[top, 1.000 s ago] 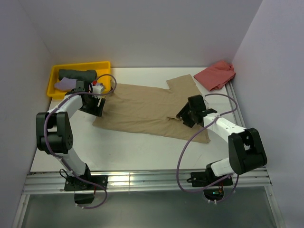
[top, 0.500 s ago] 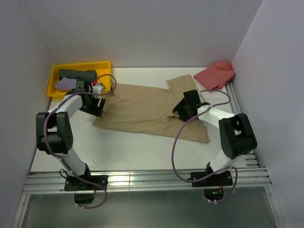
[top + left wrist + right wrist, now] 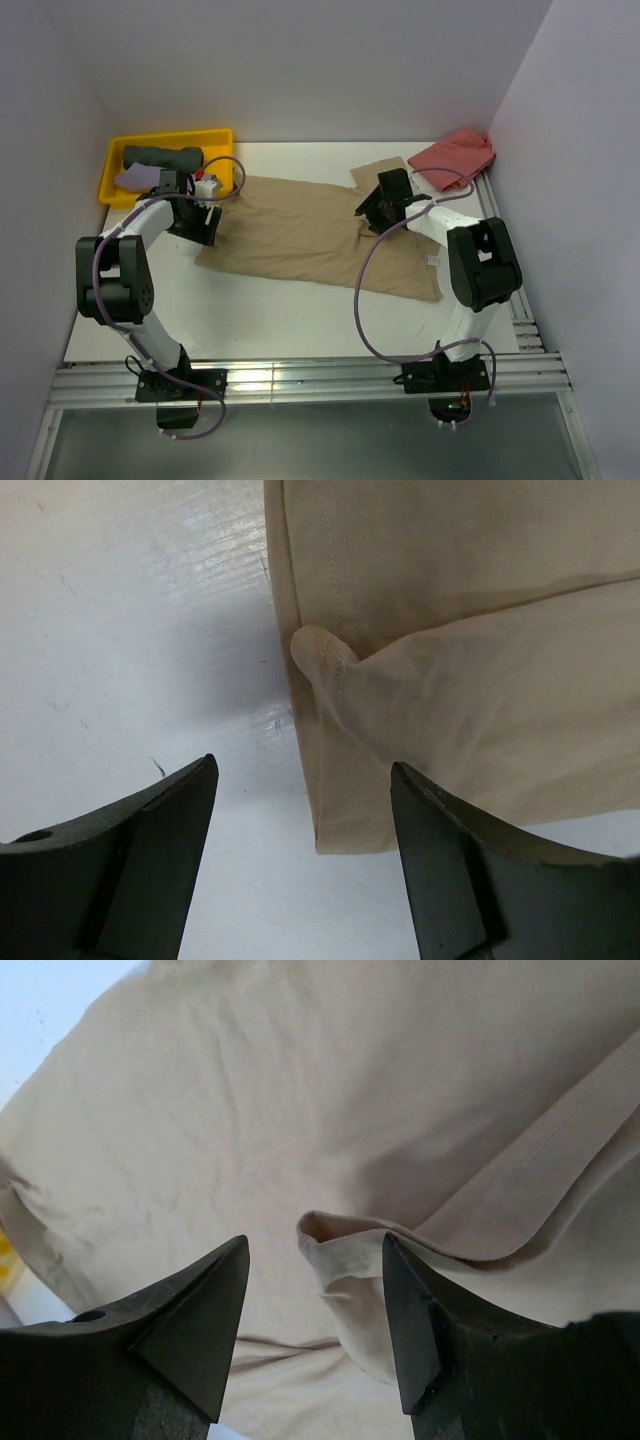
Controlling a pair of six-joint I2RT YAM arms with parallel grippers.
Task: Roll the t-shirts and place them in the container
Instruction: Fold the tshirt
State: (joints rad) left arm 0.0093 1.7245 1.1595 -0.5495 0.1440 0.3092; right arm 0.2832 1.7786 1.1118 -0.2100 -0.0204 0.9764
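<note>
A large tan t-shirt point(image 3: 300, 235) lies spread flat on the white table. My left gripper point(image 3: 207, 230) hovers open over its left edge. In the left wrist view a folded hem corner of the tan shirt point(image 3: 345, 780) lies between the open jaws of the left gripper point(image 3: 305, 785); nothing is gripped. My right gripper point(image 3: 367, 208) is open above the shirt's upper right part, by the sleeve. In the right wrist view a curled fold of the tan cloth point(image 3: 345, 1245) sits between the spread jaws of the right gripper point(image 3: 315, 1260). A salmon-red t-shirt point(image 3: 455, 158) lies crumpled at the back right.
A yellow tray point(image 3: 222, 150) at the back left holds a rolled dark grey-green tee point(image 3: 160, 157) and a lilac one point(image 3: 135, 177). White walls close in the left, back and right sides. Purple cables loop from both arms.
My right gripper has moved back and to the left over the tan shirt, from the middle of its right side up to the sleeve area. The left arm has stayed put.
</note>
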